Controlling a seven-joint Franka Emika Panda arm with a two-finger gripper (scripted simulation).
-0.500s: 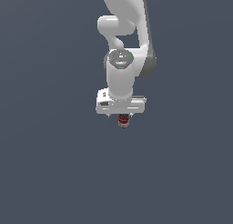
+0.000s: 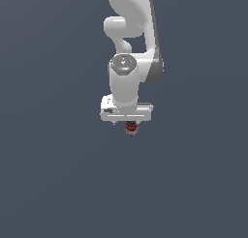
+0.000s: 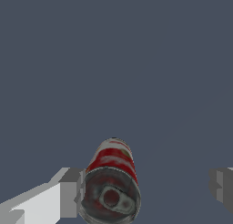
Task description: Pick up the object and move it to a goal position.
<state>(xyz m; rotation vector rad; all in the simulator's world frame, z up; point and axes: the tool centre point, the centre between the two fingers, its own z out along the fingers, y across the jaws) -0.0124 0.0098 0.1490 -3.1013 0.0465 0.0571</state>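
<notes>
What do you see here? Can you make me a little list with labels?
arm: one white robot arm, pointing down
gripper: open; one finger touches the can, the other is apart from it
can: small, red band, whitish stripes, dark end with a pull tab
can's place: between the fingers, under the white hand
background: plain dark grey-blue
goal marker: none visible

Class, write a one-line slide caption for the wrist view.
Wrist view: a small red-and-white can beside one finger of the open claw, over a plain grey floor.
</notes>
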